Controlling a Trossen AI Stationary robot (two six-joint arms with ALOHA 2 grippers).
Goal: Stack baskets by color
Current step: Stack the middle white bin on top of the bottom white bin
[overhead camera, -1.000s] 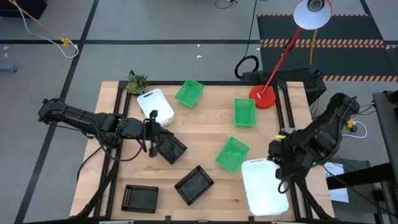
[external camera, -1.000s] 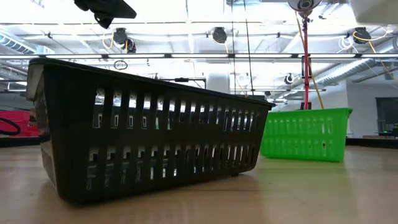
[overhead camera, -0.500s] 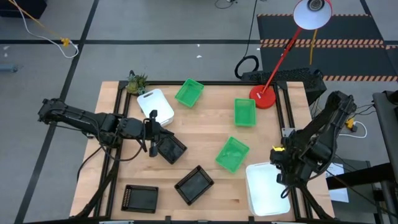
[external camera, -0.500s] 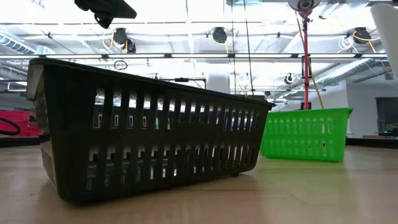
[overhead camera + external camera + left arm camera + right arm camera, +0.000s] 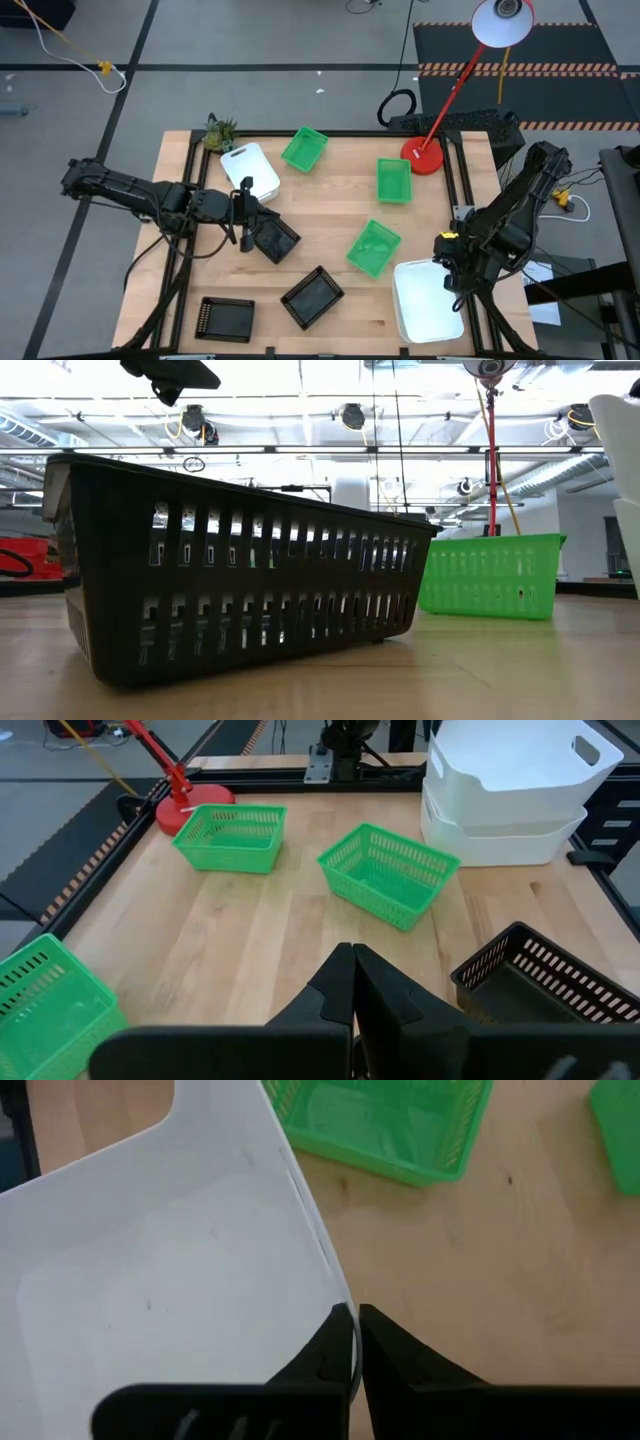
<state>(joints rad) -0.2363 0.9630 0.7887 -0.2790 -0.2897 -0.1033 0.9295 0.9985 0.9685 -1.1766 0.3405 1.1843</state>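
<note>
My right gripper (image 5: pixel 355 1330) is shut on a white basket (image 5: pixel 428 300) at the table's near right corner. The left wrist view shows that basket (image 5: pixel 520 755) right above a second white basket (image 5: pixel 500 830). A third white basket (image 5: pixel 250 170) sits at the far left. Three green baskets (image 5: pixel 304 148) (image 5: pixel 393 180) (image 5: pixel 373 247) stand across the middle. Two black baskets (image 5: pixel 225 318) (image 5: pixel 312 296) rest near the front edge. My left gripper (image 5: pixel 245 222) hovers shut beside a third black basket (image 5: pixel 272 238) and touches nothing. My right gripper pinches the white basket's side wall at its rim (image 5: pixel 335 1295), one finger inside the basket and one outside. The fingers come from above, slanting down. The basket hangs slightly tilted over the second white basket; whether the two touch I cannot tell.
A red desk lamp (image 5: pixel 424 157) stands at the far right, its shade (image 5: pixel 502 22) beyond the table. A small plant (image 5: pixel 220 132) sits at the far left corner. Bare wood lies between the green baskets and the near edge.
My right gripper has gone down and a little toward the table's near edge with the white basket, which has sunk toward the white basket below it. In the low view the held basket has sunk lower at the right edge.
</note>
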